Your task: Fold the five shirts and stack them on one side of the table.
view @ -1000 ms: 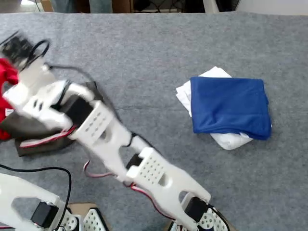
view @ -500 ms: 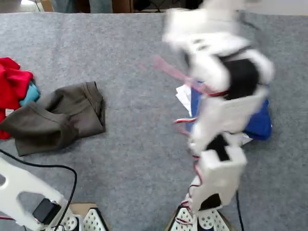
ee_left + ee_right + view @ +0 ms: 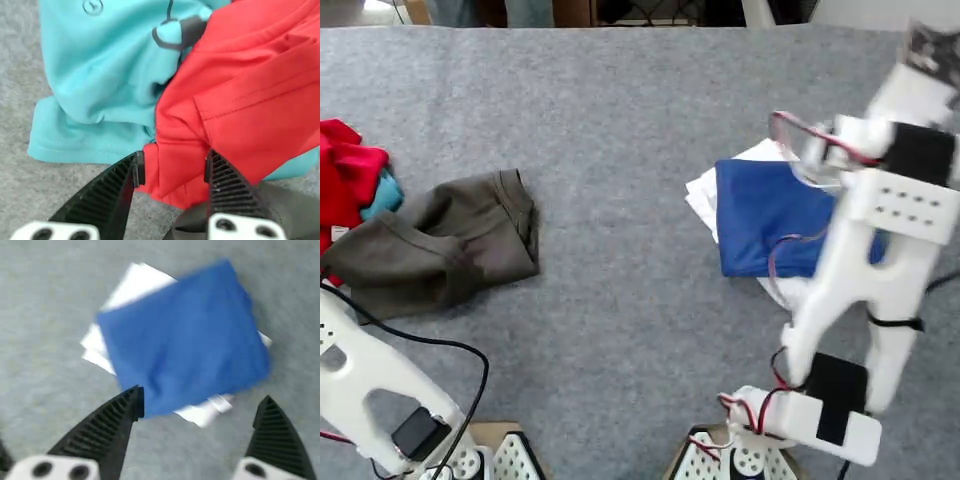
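The right arm [image 3: 880,260] is now swinging away from the crumpled olive shirt [image 3: 440,250] to the folded stack. The right gripper [image 3: 202,396] is hovering wide open above the smooth blue shirt [image 3: 185,335], which is mostly hiding a white shirt [image 3: 125,282]. The left gripper [image 3: 172,164], jaws parted, is straddling the red shirt [image 3: 250,100] hem overlapping a teal shirt [image 3: 100,75].

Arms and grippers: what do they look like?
The left arm and right arm: white links, black servos; red wiring on the right, a black cable on the left. The left gripper and right gripper: black ridged fingers on white mounts.
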